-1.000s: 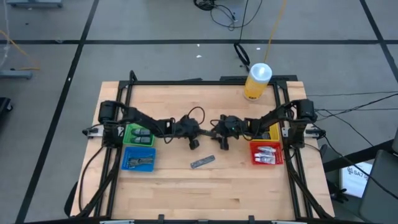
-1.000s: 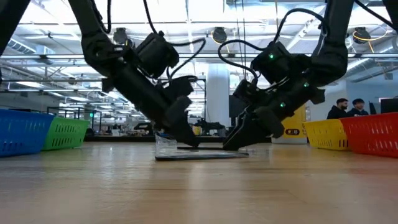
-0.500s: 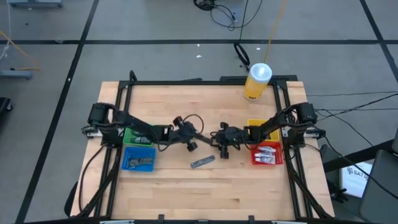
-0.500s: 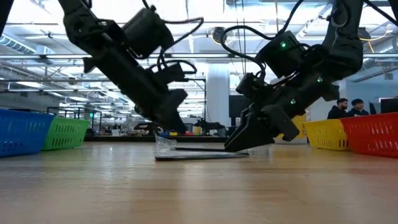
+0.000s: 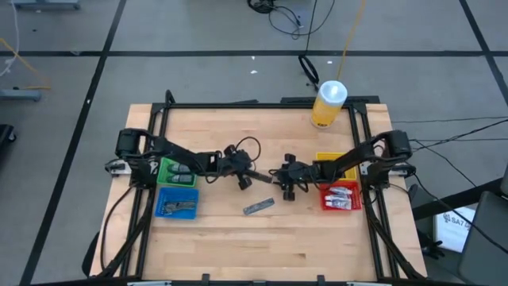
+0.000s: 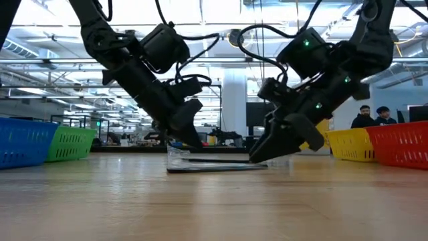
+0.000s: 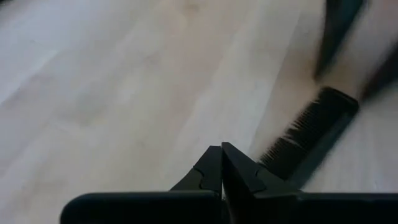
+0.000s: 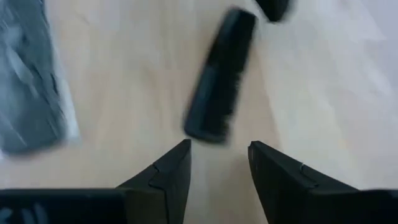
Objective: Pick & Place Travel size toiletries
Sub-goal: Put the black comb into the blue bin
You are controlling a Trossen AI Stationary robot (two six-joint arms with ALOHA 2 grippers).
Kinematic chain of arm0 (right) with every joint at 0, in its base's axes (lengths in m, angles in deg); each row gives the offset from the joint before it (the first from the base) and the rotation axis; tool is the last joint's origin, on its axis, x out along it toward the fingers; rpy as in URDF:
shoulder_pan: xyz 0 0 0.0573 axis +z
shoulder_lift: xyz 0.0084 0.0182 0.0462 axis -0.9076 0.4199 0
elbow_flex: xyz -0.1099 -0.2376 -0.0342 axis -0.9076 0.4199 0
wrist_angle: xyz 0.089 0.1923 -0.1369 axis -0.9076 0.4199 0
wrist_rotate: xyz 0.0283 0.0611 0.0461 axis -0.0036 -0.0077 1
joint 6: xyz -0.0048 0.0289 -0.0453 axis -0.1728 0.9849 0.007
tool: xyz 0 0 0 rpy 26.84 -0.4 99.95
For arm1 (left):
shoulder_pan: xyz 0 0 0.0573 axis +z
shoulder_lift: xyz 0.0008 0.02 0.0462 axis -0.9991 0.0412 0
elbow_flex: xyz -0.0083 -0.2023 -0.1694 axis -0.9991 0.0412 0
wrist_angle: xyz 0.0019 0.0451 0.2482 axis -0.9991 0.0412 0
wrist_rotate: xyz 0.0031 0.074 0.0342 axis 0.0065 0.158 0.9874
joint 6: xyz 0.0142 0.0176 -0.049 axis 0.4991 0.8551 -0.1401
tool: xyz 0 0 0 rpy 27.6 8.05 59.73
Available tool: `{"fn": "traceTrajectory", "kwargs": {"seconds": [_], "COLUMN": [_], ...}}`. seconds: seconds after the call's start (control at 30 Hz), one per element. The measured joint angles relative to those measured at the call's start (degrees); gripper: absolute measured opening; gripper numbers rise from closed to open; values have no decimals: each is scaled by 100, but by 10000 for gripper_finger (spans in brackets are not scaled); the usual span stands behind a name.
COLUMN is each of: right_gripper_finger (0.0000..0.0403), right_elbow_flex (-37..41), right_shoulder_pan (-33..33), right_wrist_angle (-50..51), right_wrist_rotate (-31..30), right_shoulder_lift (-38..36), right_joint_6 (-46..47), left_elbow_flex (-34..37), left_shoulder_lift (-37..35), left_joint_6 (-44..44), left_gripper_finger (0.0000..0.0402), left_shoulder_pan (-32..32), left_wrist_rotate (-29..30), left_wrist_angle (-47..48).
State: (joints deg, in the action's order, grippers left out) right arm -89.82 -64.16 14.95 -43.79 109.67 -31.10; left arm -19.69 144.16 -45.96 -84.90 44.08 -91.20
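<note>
The left claw (image 5: pixel 244 183) is hanging low over the middle of the table (image 5: pixel 238 246) with its fingers (image 7: pixel 221 169) pressed together and nothing between them. Just past its tips a black comb (image 7: pixel 308 134) is lying flat on the wood, close but untouched as far as the left wrist view shows. The right claw (image 5: pixel 287 191) is facing it from the other side, also low, with its fingers (image 8: pixel 171 168) spread apart and empty; the same comb (image 8: pixel 219 111) is lying just ahead of the gap, and a grey packet (image 8: pixel 31 93) is resting off to one side. From above, that packet (image 5: pixel 259 206) is lying nearer the front edge, between the two claws and a little in front of them.

Farther out, the sorting looks well under way. The red bin (image 5: pixel 340 195) on the right is holding several white tubes, the blue bin (image 5: pixel 178 202) on the left is holding some grey items, and the green bin (image 5: pixel 176 172) behind it is holding a few dark ones. A yellow bin (image 5: pixel 335 164) is sitting behind the red one, mostly under the right arm. The big yellow bottle (image 5: pixel 329 104) is standing at the far edge.

Judging by this, only the comb and the packet are waiting to be binned, and neither is being gripped yet.
</note>
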Motion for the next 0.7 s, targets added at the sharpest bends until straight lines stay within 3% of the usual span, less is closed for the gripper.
{"fn": "traceTrajectory", "kwargs": {"seconds": [0.1, 0.23, 0.3, 0.37, 0.43, 0.53, 0.7], "right_gripper_finger": [154, 154, 153, 149, 142, 122, 67], "right_elbow_flex": [17, 11, 11, 11, 11, 1, -216], "right_shoulder_pan": [-12, -24, -37, -25, 19, 50, -30], "right_wrist_angle": [334, 248, 246, 195, -48, -439, -644], "right_wrist_rotate": [-135, -921, -412, 818, 1673, 1956, 1770], "right_shoulder_lift": [-372, -761, -835, -832, -728, -383, 296], "right_joint_6": [-73, 576, 632, 383, 262, 384, 657], "left_elbow_flex": [0, 0, -4, -4, -4, -4, -4], "left_shoulder_lift": [33, 39, 39, 39, 39, 39, 87], "left_joint_6": [-83, -480, -554, -592, -640, -721, -894], "left_gripper_finger": [6, 13, 10, 4, 3, 11, 8], "left_shoulder_pan": [48, 106, 106, 88, 58, 31, -29], "left_wrist_rotate": [-302, -451, -451, -449, -451, -466, -648], "left_wrist_angle": [203, 472, 538, 518, 492, 488, 483]}}
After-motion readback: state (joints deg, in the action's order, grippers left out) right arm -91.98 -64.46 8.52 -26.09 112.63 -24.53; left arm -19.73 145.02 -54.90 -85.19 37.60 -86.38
